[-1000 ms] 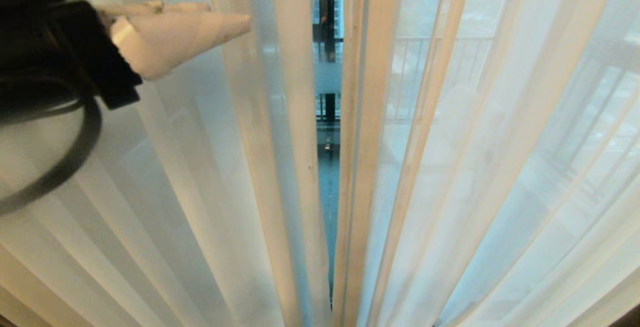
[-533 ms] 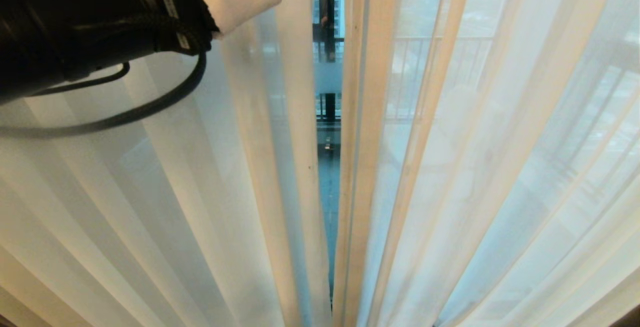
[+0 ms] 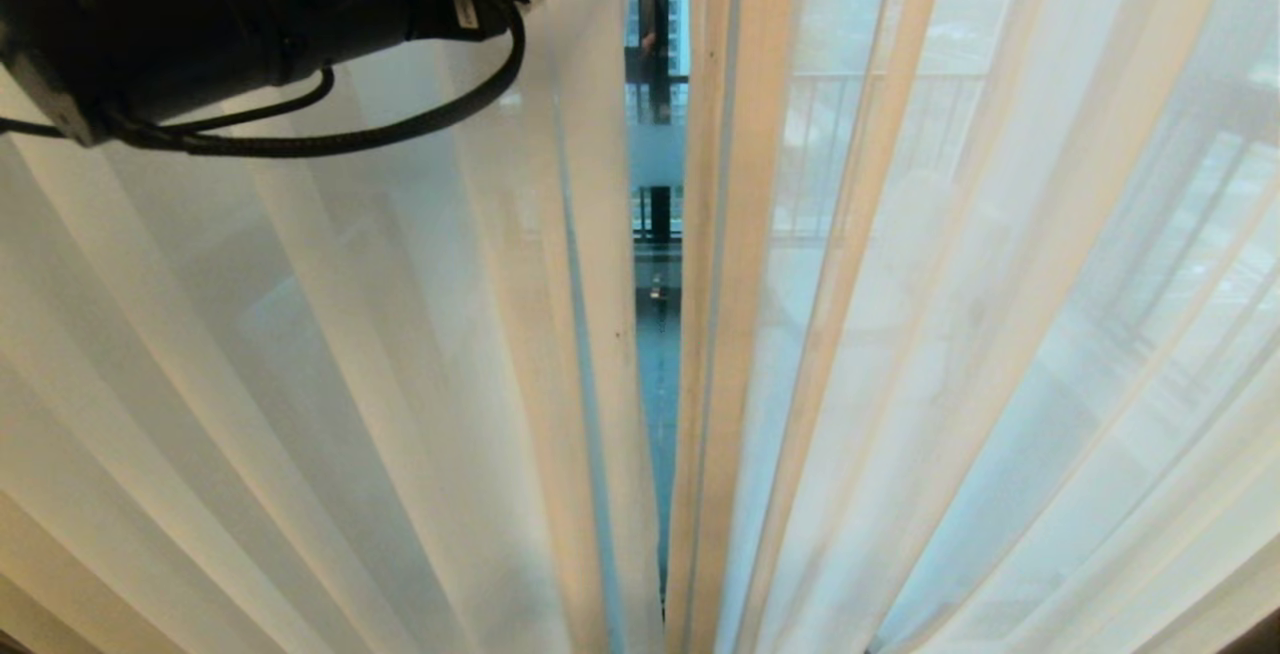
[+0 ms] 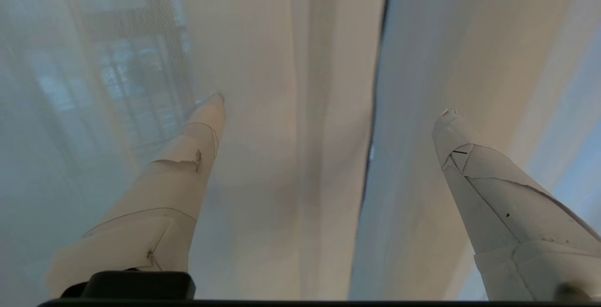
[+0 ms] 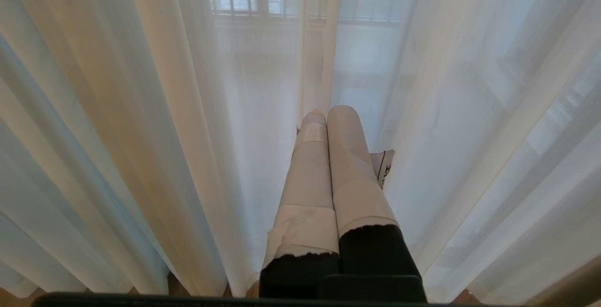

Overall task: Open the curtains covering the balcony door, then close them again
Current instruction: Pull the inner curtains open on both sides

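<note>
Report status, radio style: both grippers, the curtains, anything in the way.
Left gripper open, at inner edge of left sheer. Right gripper shut, parked low. Curtains nearly closed, narrow gap at centre. Nothing in the way.

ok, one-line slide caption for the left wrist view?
Left gripper open, fingers either side of the sheer curtain's edge.

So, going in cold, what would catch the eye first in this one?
Sheer white curtains fill the whole view, parted only by a narrow slit in the middle where the balcony door and its dark frame show through. At the top left, the black left arm reaches toward that slit, its left hand open with the curtain edge between its fingers.
</note>
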